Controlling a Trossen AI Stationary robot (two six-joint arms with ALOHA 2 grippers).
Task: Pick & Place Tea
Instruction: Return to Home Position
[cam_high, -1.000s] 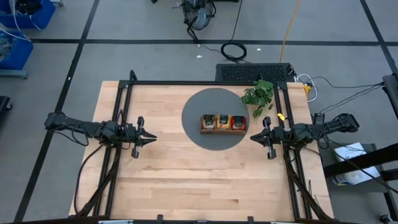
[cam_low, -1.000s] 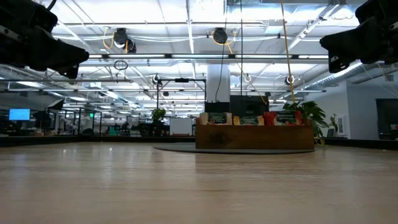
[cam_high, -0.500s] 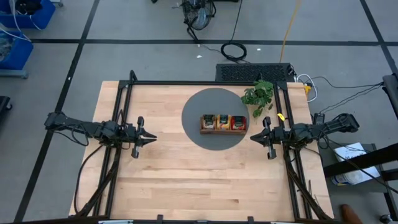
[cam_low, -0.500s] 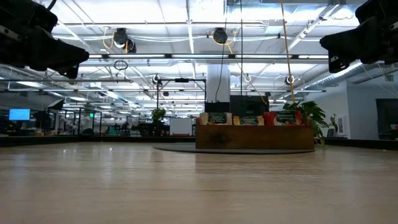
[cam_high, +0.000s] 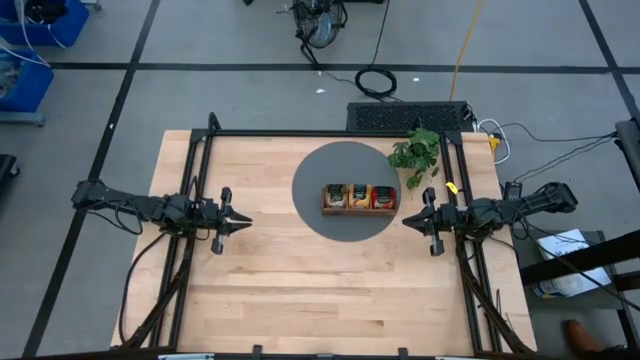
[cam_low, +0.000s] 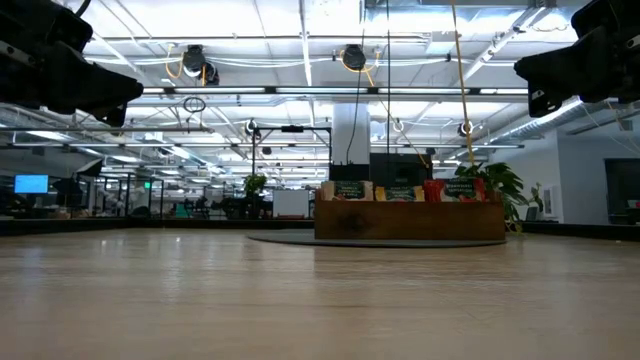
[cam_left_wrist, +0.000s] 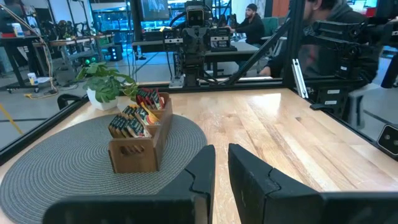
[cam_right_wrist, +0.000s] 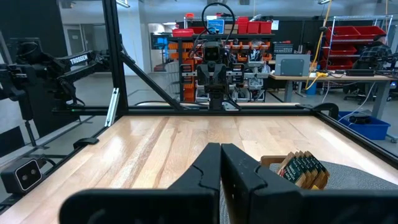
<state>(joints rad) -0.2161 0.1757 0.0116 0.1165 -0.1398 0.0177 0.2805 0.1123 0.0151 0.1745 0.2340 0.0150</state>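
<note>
Table (cam_high: 300, 290): L gripper (cam_high: 244, 220) jaws slightly apart, R gripper (cam_high: 408, 221) jaws closed, both raised, empty.

You cannot read the dark labels on the small flat tea packets (cam_high: 359, 195) from overhead; they are too small, and their count cannot be told. In the low view the brown wooden three-compartment tray (cam_low: 409, 221) hides all but the packets' top edges. In the right wrist view the gripper hides the tray's lower part. The left wrist view shows two seated persons (cam_left_wrist: 251, 20) beyond the table, partly hidden by dark frame bars.
</note>
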